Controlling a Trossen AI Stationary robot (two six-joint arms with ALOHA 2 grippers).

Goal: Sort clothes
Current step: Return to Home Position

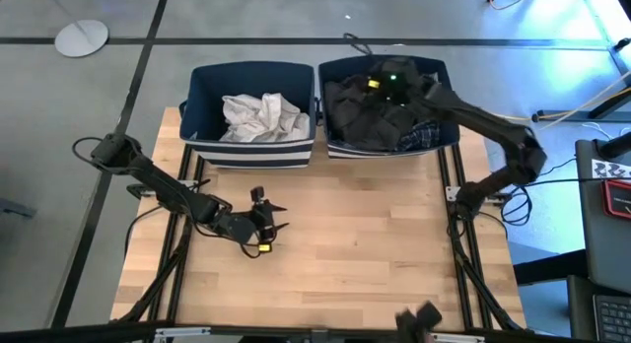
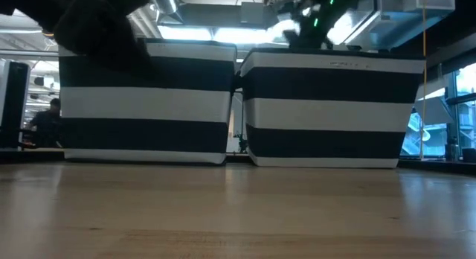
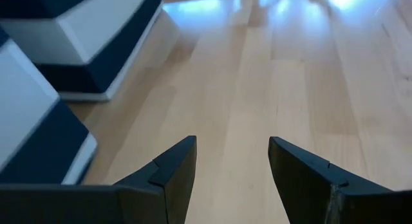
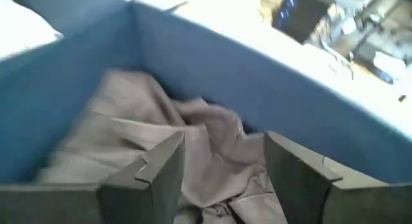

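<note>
So here's what we're looking at: two near-black arms, the left arm (image 1: 148, 171) and the right arm (image 1: 498, 131), each built from slim straight links with chunkier rounded joints. On the left gripper (image 3: 232, 163) we can see flat, wedge-shaped fingers (image 3: 168, 179) with a stepped seam across each. The right gripper (image 4: 222, 156) has the same wedges, just greyer-looking to us. Small green lights (image 1: 391, 82) glow on the right wrist, and a yellow light (image 1: 262, 247) on the left.

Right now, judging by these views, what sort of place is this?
Probably a robotics lab: the left end effector is low over a wooden table, the right end effector is above the right bin; taped concrete floor; exposed ceiling lights.
</note>
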